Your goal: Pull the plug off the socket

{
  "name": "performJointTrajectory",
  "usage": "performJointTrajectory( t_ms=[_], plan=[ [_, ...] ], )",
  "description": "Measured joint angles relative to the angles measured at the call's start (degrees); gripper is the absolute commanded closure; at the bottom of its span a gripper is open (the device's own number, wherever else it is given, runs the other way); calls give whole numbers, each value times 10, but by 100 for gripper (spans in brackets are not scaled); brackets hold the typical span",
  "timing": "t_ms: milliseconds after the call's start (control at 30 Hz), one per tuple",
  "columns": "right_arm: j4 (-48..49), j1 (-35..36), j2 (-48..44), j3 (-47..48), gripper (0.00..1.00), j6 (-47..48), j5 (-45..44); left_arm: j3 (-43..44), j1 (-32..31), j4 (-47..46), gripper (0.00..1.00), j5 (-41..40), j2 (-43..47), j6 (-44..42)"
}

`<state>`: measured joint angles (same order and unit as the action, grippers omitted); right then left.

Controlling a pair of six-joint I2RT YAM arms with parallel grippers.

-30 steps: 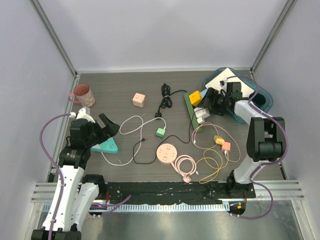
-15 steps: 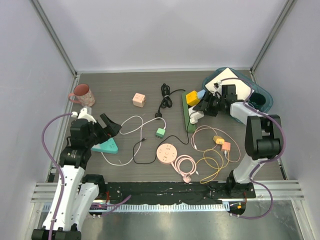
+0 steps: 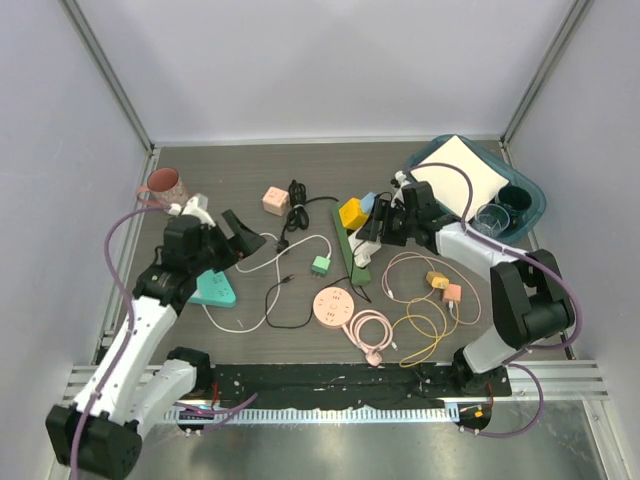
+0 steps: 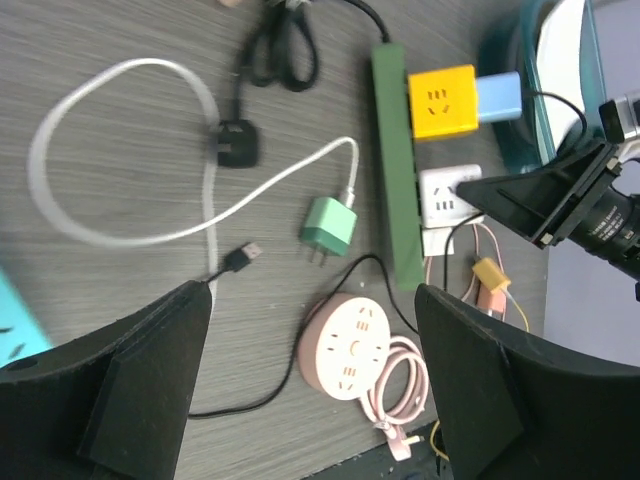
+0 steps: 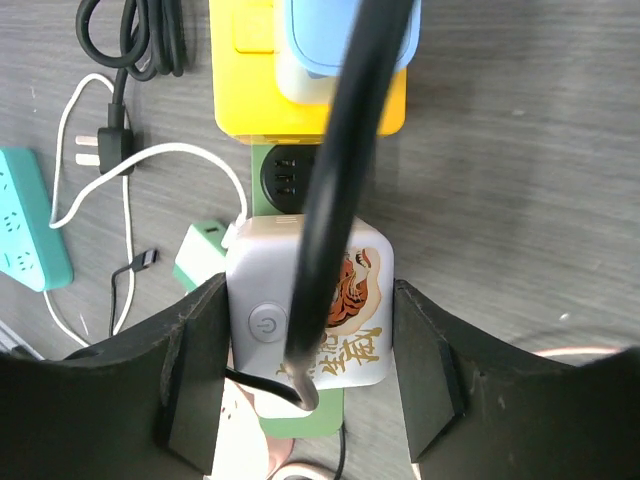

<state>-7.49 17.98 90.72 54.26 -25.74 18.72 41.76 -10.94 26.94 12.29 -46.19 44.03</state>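
A green power strip (image 3: 347, 246) lies mid-table, carrying a yellow cube adapter (image 3: 351, 212), a blue plug (image 3: 368, 203) and a white plug (image 3: 367, 244). In the right wrist view the white plug (image 5: 365, 300) has a tiger print and a power button, and a black cable crosses in front of it. My right gripper (image 5: 310, 300) is shut on it, one finger pressed to each side, above the green strip (image 5: 320, 425). My left gripper (image 3: 248, 238) hangs open to the left of the strip. The left wrist view shows its jaws (image 4: 312, 300) wide apart over the table.
A pink round socket (image 3: 335, 304) with a coiled cord, a small green charger (image 3: 320, 265) and loose white, black and yellow cables lie near the front. A teal strip (image 3: 212, 290), pink mug (image 3: 165, 188), pink cube (image 3: 275, 199) and teal bin (image 3: 525, 190) stand around.
My right gripper closed on the white plug and dragged the green strip, with its plugs and black cable, leftward toward the middle. My left arm swung right toward the strip.
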Motion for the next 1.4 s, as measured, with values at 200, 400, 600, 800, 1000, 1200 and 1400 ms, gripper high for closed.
performJointTrajectory(
  t_ms=[200,400,600,800,1000,1200,1400],
  plan=[
    [24,19,-43,-43,89,-33,-11,46,-115,-87,14,-49,-146,35],
    [51,19,-71,-70,89,-59,-16,53,-135,-179,16,-58,-271,80],
    [77,19,-78,-81,89,-76,-17,102,-177,-253,18,-63,-382,109],
    [95,20,-78,-95,89,-79,-15,134,-211,-325,22,-60,-485,139],
    [104,21,-78,-103,90,-79,-13,160,-223,-358,25,-57,-560,157],
    [105,21,-79,-103,90,-78,-12,160,-226,-384,28,-56,-586,164],
    [109,21,-79,-107,90,-79,-11,162,-233,-413,31,-49,-603,171]
  ],
)
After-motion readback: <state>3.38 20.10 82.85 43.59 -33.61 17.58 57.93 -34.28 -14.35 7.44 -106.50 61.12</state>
